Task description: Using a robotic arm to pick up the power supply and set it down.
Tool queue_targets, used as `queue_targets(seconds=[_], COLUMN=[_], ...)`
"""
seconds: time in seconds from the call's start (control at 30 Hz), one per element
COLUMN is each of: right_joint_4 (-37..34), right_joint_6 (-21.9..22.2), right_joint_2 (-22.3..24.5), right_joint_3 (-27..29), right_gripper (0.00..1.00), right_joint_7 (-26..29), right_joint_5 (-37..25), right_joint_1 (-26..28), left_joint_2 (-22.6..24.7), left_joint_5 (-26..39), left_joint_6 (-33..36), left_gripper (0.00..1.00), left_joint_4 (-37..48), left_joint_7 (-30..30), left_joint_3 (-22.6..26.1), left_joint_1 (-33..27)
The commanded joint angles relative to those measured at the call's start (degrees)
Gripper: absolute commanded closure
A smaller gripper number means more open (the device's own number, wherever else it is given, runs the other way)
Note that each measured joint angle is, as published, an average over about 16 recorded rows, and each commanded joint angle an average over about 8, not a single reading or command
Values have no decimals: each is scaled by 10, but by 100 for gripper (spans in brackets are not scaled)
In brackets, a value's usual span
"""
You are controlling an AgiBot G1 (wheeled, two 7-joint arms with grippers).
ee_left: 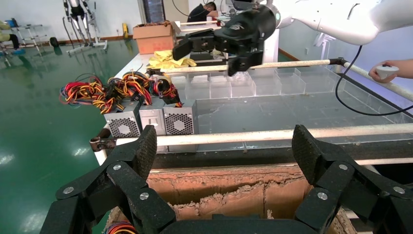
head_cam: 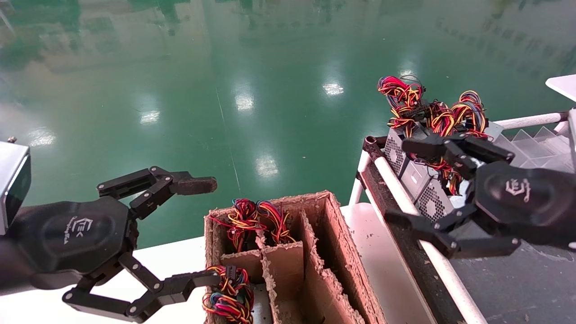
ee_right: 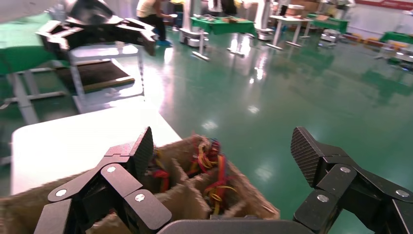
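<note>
Three grey power supply boxes [head_cam: 414, 176] with fan grilles stand side by side at the rail of the dark bench, and their red, yellow and orange wires [head_cam: 432, 108] pile up behind them. In the left wrist view the same row [ee_left: 153, 121] shows apart from the gripper. My right gripper [head_cam: 400, 183], the robotic arm with plain black tips, hangs open above and beside that row, touching none of them. Its wrist view shows open, empty jaws [ee_right: 224, 148] facing the cardboard box. My left gripper [head_cam: 204, 231], with a brownish pad, is open and empty beside the box.
A worn cardboard box [head_cam: 333, 234] with dividers sits on the white table [head_cam: 180, 261]; wire bundles [head_cam: 252, 220] fill its left cells. A white rail [head_cam: 391, 175] edges the bench. Clear partitioned trays [head_cam: 535, 144] lie behind. A person's hand [ee_left: 389, 72] holds a white device.
</note>
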Motion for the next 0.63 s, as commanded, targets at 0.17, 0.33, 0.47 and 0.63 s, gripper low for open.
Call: queue_targets(seconds=[0.17, 0.33, 0.47, 0.63], right_joint_4=[48, 87, 113, 131], right_joint_6=[0, -1, -1, -1], right_joint_2=[-1, -2, -2, -2], right_joint_3=[-3, -5, -7, -8], right_gripper=[0, 0, 0, 0], right_joint_7=[19, 36, 46, 53], right_joint_5=[13, 23, 30, 35], right_joint_1=[-17, -30, -40, -45], left_joint_2=[0, 0, 0, 0], left_joint_5=[0, 0, 0, 0], left_joint_6=[0, 0, 0, 0], left_gripper=[0, 0, 0, 0], left_joint_4=[0, 0, 0, 0], left_joint_7=[0, 0, 0, 0], left_joint_3=[0, 0, 0, 0], left_joint_1=[0, 0, 0, 0])
